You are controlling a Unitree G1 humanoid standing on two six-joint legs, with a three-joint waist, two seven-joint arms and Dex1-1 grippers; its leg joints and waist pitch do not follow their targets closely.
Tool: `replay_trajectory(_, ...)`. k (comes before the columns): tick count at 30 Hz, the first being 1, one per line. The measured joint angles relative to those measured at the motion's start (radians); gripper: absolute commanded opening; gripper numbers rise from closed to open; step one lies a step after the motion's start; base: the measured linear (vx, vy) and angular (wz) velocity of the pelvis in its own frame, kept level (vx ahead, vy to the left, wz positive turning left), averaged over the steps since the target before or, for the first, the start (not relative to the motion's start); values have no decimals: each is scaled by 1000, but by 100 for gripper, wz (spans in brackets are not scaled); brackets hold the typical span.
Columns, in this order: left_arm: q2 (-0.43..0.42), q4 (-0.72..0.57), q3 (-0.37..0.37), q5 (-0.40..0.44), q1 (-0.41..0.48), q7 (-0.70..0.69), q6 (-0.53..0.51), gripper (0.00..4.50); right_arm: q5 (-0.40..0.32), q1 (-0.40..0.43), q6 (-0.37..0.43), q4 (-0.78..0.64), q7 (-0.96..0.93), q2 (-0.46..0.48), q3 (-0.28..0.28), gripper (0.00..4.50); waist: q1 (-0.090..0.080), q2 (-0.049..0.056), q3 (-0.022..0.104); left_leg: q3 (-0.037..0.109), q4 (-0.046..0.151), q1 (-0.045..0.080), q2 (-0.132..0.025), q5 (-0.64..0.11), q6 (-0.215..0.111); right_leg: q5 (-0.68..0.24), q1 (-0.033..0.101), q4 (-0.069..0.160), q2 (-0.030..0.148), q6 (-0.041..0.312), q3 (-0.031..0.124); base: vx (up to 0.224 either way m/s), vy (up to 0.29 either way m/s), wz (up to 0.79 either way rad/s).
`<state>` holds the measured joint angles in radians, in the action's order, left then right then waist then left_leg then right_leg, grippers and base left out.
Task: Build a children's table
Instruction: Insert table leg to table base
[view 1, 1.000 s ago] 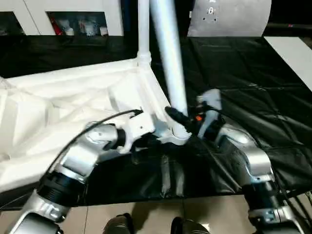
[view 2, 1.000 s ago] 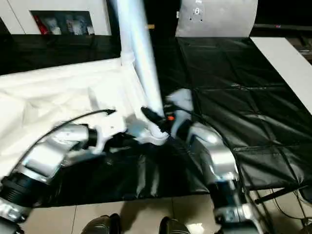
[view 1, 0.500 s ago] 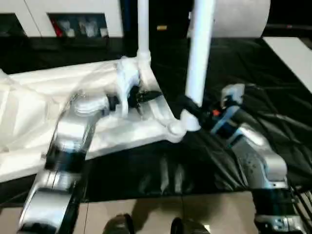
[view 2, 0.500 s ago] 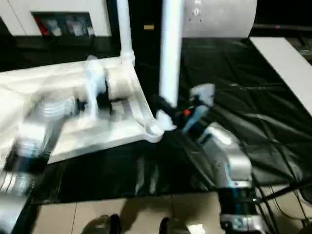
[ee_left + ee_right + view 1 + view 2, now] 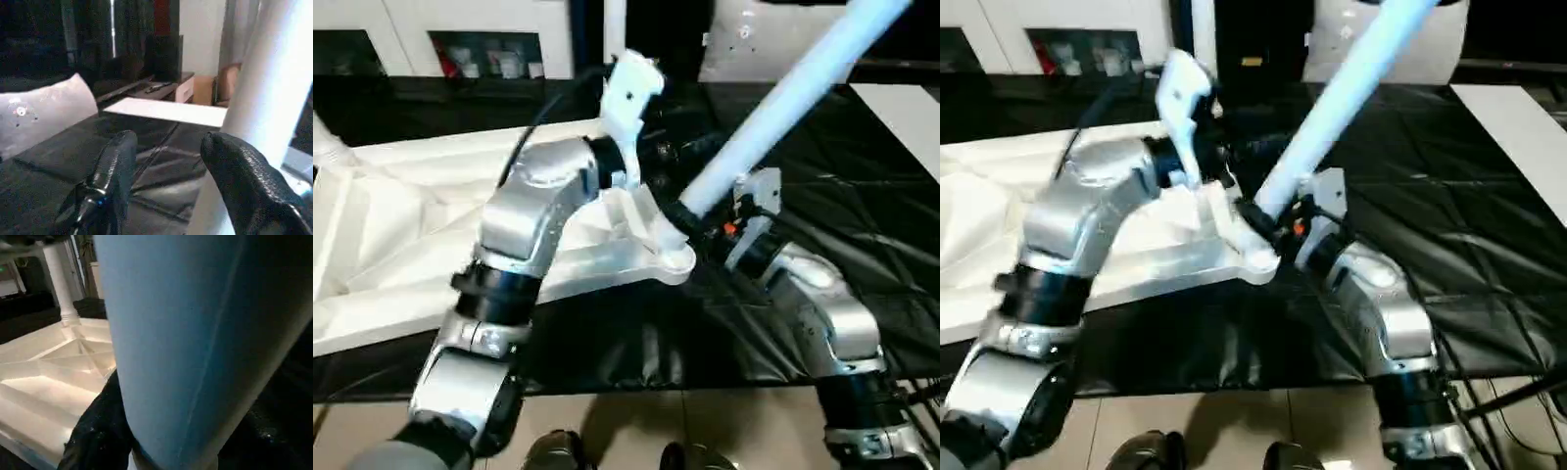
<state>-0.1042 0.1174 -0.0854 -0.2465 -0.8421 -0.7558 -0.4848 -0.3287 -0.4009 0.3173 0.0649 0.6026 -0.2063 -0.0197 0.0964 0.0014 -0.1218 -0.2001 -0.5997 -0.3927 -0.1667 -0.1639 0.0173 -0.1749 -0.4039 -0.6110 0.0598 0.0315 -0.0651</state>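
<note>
The right gripper (image 5: 690, 217) is clamped on the fat end of a white leg (image 5: 783, 103), right down by the near corner socket (image 5: 674, 260) of the tabletop (image 5: 382, 225), and the leg isn't upright: it leans way over, shooting off toward two o'clock and out past the edge of the head view. My read is the right arm is holding it low so it can swing the base into that socket, and the tilt means it isn't seated yet. The left gripper (image 5: 166, 161) has its black fingers (image 5: 115, 171) spread fairly wide with nothing between them, just the leg's pale side running past one finger in the wrist view; from the head view that arm is raised around twelve o'clock of the socket, looks like it's about to come down to the tabletop's near corner beside the socket. The tabletop lies ribs-up on the black table cover (image 5: 842, 186), stretching off toward nine o'clock, with another leg (image 5: 614, 29) already standing in the far corner. Hard to say whether the leaning leg's end is touching the socket rim or just hovering beside it, since the right gripper's fingers block that spot. The leg's top end is cut off too.
</note>
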Motion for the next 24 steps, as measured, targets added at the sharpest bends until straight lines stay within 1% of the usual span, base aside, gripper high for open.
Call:
replay_trajectory(3,-24,61,-4,49,-6,21,77,312,10,-11,21,19,-16,-2,-1,188,-6,0,1,0,-1,2,0,0,0,-1,2,0,0,-6,0,0,0,0)
replay_trajectory(4,-52,86,-10,69,-5,25,90,321,10,-11,30,19,-18,-3,-1,188,-10,0,1,0,-1,2,0,1,1,1,1,0,0,-7,0,0,0,0)
replay_trajectory(6,-135,106,-27,110,22,23,108,349,6,-11,47,19,-23,-10,6,188,-16,1,2,0,-1,4,0,1,1,1,1,0,0,-8,0,0,0,0)
replay_trajectory(7,-173,119,-27,129,46,20,109,349,4,-12,56,19,-28,-23,20,188,-16,2,2,1,0,4,0,1,2,2,1,0,0,-9,0,0,0,0)
replay_trajectory(9,-206,124,-27,135,87,3,94,359,-5,-12,71,19,-27,-45,38,188,-11,1,2,0,0,4,0,1,2,2,1,0,0,-9,0,0,0,0)
replay_trajectory(10,-225,118,-36,128,121,-34,73,374,-11,-12,77,19,-23,-56,41,188,-9,1,2,0,0,3,0,1,2,2,1,1,0,-9,0,0,0,0)
replay_trajectory(11,-234,117,-44,123,146,-58,58,374,-14,-12,83,19,-18,-63,43,188,-8,1,3,0,-1,3,0,1,2,2,1,1,0,-9,0,0,0,0)
replay_trajectory(13,-251,111,-70,102,201,-126,8,394,-15,-12,101,19,-2,-78,42,188,-4,1,3,0,-1,0,0,1,1,3,0,1,0,-7,0,0,0,0)
replay_trajectory(15,-273,97,-114,78,249,-201,-19,394,-15,-12,116,19,13,-87,42,188,-4,1,3,0,-1,-1,0,0,0,3,-1,1,1,-7,0,0,0,0)
replay_trajectory(17,-274,97,-154,63,283,-242,-21,394,-16,-12,124,19,18,-93,42,188,-4,1,3,0,-1,-2,0,0,0,2,-2,1,1,-7,0,0,0,0)
replay_trajectory(18,-272,103,-167,65,287,-245,-16,377,-16,-12,128,19,19,-93,42,188,-4,1,3,0,-1,-2,0,0,0,2,-2,1,1,-7,0,0,0,0)
replay_trajectory(20,-269,135,-187,96,283,-236,22,360,-16,-11,134,19,19,-93,39,188,-7,1,3,0,-1,-1,0,0,1,3,-2,1,1,-6,0,0,0,0)
replay_trajectory(22,-267,175,-189,129,283,-219,59,354,-17,-11,136,18,19,-95,36,188,-9,1,3,0,-1,0,0,0,1,2,-2,1,1,-9,0,0,0,0)
replay_trajectory(24,-262,200,-188,141,283,-209,76,324,-18,-11,140,18,20,-98,34,188,-11,1,3,0,-1,0,0,1,1,2,-2,1,1,-9,0,0,0,0)
